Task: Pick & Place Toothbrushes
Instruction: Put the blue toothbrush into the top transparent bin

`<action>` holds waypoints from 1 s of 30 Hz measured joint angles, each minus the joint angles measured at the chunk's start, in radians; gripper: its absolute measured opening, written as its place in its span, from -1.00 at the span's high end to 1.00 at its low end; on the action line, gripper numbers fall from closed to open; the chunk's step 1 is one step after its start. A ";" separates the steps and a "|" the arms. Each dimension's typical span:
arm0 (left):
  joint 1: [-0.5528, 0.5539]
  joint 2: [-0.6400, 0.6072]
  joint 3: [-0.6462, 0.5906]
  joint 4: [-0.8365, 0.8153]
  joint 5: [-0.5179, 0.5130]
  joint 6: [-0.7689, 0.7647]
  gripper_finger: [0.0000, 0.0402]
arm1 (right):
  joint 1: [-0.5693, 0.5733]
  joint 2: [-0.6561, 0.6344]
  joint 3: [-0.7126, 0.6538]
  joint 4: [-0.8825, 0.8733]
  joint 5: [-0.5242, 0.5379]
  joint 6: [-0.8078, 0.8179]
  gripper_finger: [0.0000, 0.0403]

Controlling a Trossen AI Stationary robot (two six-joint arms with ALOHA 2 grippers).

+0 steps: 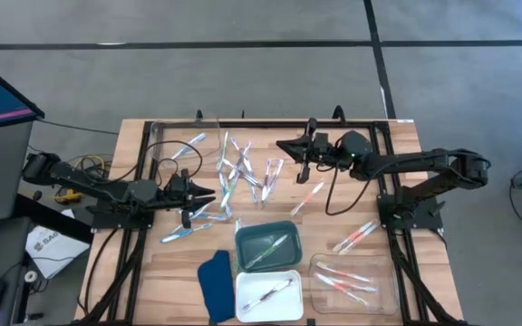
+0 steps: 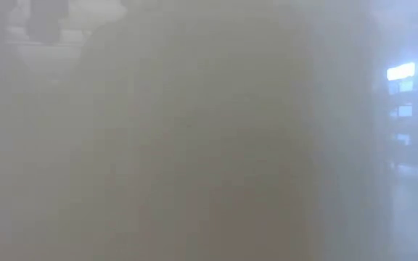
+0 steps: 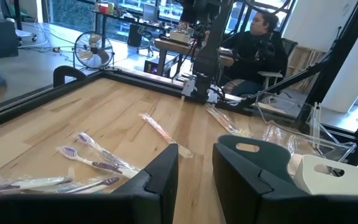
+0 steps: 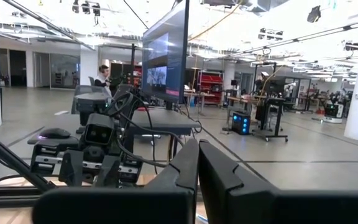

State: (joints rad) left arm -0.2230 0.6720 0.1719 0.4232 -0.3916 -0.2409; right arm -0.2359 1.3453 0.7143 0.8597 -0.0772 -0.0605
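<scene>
Many thin toothbrushes lie flat on the wooden table, most of them in a loose heap at its middle. Purple ones and a pink-orange one show in the left wrist view. My left gripper hovers level at the heap's left side, fingers a little apart with nothing between them. My right gripper is raised near the far edge, pointing toward the table's left, fingers shut and empty. The low view is fogged over and shows nothing.
A green tray and a white tray, one toothbrush in each, stand at the near middle, beside a dark blue cloth. Clear trays sit near right and far left. A person sits beyond the table.
</scene>
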 joint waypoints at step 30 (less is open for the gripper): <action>-0.016 0.092 0.001 0.013 0.423 -0.323 0.53 | 0.006 0.001 0.000 0.017 0.000 0.007 0.97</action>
State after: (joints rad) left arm -0.2394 0.7638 0.1734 0.4360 0.0309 -0.5637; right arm -0.2302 1.3460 0.7147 0.8766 -0.0776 -0.0531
